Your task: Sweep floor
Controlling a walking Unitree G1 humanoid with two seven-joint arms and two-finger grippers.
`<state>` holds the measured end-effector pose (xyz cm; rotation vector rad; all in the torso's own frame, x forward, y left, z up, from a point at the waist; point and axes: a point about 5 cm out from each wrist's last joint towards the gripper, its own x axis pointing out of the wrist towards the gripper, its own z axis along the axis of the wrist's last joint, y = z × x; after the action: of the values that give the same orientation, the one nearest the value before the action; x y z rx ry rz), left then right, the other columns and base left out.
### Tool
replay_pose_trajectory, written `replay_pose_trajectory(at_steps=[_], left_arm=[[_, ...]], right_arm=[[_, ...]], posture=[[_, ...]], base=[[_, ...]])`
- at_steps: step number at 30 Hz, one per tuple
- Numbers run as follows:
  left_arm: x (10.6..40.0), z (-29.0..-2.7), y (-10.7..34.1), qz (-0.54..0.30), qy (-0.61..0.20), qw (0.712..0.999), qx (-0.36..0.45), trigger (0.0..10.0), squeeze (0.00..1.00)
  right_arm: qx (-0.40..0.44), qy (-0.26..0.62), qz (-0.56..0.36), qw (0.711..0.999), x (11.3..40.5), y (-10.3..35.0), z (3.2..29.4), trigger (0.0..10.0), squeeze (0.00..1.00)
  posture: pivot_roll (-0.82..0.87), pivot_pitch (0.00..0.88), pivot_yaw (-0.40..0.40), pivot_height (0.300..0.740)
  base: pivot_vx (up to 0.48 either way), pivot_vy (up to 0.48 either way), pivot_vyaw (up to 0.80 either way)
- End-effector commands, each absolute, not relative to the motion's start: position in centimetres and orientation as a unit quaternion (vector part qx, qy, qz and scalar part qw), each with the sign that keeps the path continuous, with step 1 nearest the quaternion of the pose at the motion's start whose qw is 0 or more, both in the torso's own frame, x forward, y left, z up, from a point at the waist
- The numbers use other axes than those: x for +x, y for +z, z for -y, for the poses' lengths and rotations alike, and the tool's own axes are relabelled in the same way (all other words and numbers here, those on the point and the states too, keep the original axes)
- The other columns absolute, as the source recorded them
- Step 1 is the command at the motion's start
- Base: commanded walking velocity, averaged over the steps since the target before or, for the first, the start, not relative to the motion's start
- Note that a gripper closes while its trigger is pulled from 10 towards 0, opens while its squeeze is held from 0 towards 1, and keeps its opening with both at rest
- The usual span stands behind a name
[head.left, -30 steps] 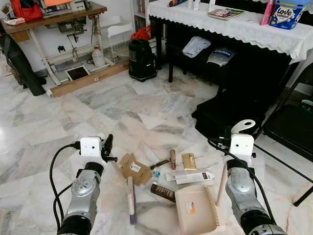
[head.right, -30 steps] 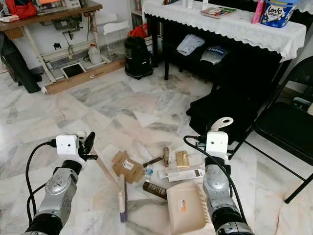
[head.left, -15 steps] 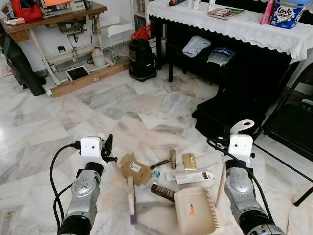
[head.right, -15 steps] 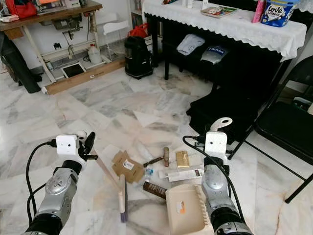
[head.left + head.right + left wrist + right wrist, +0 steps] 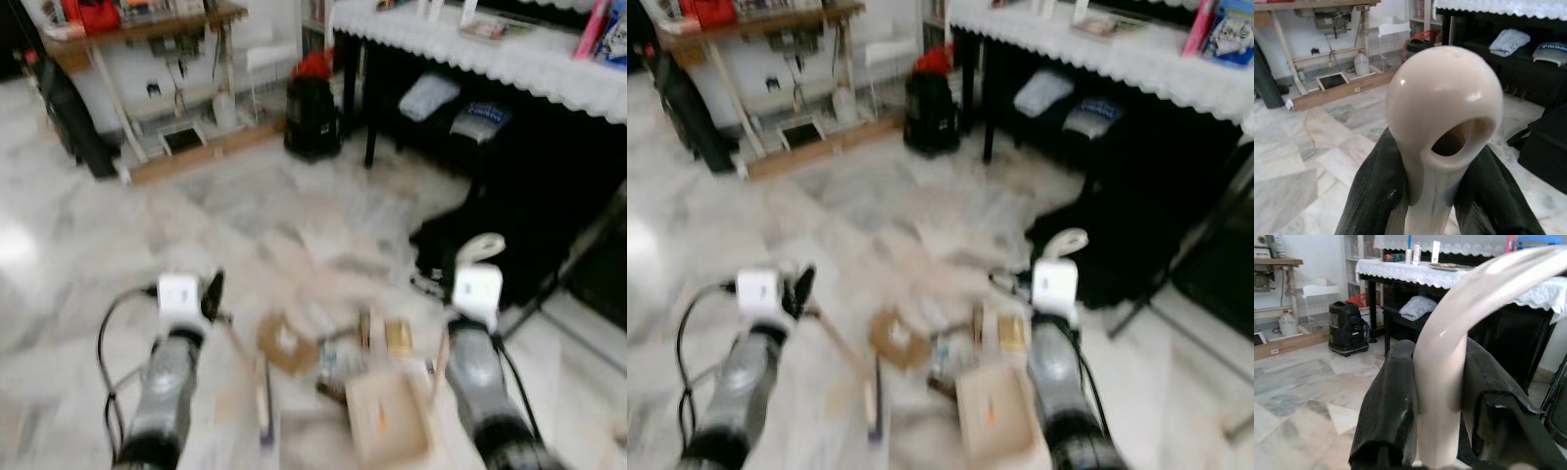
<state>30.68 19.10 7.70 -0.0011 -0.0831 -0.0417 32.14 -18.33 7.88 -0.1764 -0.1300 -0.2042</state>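
- Blurry head views now: the camera has moved since before.
- left gripper (image 5: 1432,196) squeezes the broom handle (image 5: 1444,122).
- right gripper (image 5: 1442,431) squeezes the dustpan handle (image 5: 1449,347); dustpan (image 5: 387,421) at 6 o'clock, trash (image 5: 284,343) at 8.

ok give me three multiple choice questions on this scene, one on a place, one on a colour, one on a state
1. Where is the dustpan?
A. on the floor by the right arm
B. on the clothed table
C. on the wooden bench

2. What colour is the brush handle?
A. red
B. cream
C. blue

3. What state is the left gripper in?
A. open, empty
B. shut on the brush handle
C. shut on a bottle

Answers: 1 A, it lies flat on the marble beside that arm. 2 B, the looped end is pale cream. 3 B, both black fingers press its stem.
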Motion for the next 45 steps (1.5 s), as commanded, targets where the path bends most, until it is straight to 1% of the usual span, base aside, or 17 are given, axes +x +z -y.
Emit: replay_pose_trajectory(at_steps=[1,13,28,37,45], left_arm=[[31.2,-18.4,8.8,0.067,-0.032,0.997,-0.006,10.0,0.0],[31.1,-18.3,8.7,0.064,-0.035,0.997,-0.008,10.0,0.0],[30.8,-18.0,8.3,0.055,-0.045,0.997,-0.008,10.0,0.0],[31.0,-17.4,8.2,0.048,-0.067,0.997,-0.006,10.0,0.0],[31.4,-17.1,8.3,0.046,-0.076,0.996,-0.007,10.0,0.0]], right_arm=[[-0.09,-0.114,0.083,0.986,32.4,8.8,19.2,10.0,0.0],[-0.093,-0.117,0.085,0.985,32.2,8.8,19.5,10.0,0.0],[-0.108,-0.128,0.081,0.983,31.1,8.3,20.7,10.0,0.0],[-0.123,-0.148,0.073,0.979,29.0,7.3,21.9,10.0,0.0],[-0.143,-0.156,0.076,0.975,27.6,7.4,22.9,10.0,0.0]], posture=[[-0.05,0.0,0.051,0.74],[-0.05,0.0,0.053,0.74],[-0.08,0.0,0.078,0.74],[-0.11,0.0,0.109,0.74],[-0.14,0.0,0.115,0.74]], base=[[0.0,0.0,0.0],[0.0,0.0,0.0],[0.0,0.0,0.0],[0.0,0.0,0.0],[0.0,0.0,0.0]])
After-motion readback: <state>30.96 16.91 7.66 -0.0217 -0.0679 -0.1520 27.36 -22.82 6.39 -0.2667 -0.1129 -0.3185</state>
